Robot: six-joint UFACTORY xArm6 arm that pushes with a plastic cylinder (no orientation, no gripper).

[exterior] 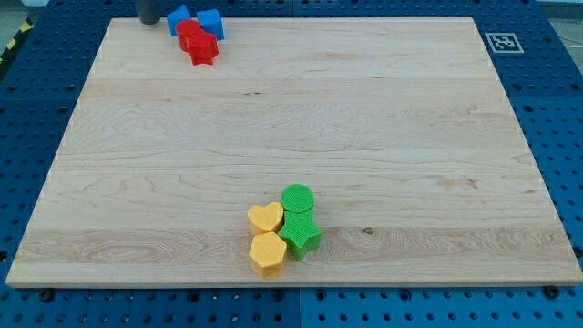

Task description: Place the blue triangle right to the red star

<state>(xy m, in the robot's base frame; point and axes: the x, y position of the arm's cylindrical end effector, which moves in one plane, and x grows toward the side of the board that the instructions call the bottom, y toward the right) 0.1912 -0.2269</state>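
The blue triangle (178, 17) lies at the board's top left edge. It touches a red block (190, 34) just below it. The red star (203, 51) sits below and right of that red block, touching it. A blue cube (211, 23) lies right of the triangle, above the star. My tip (148, 22) is at the view's top, just left of the blue triangle, close to it; whether they touch I cannot tell. Only the rod's lowest part shows.
A second cluster sits near the board's bottom middle: a green circle (298, 198), a green star (300, 235), a yellow heart (265, 218) and a yellow hexagon (267, 252). A black-and-white marker (502, 42) is at the board's top right corner.
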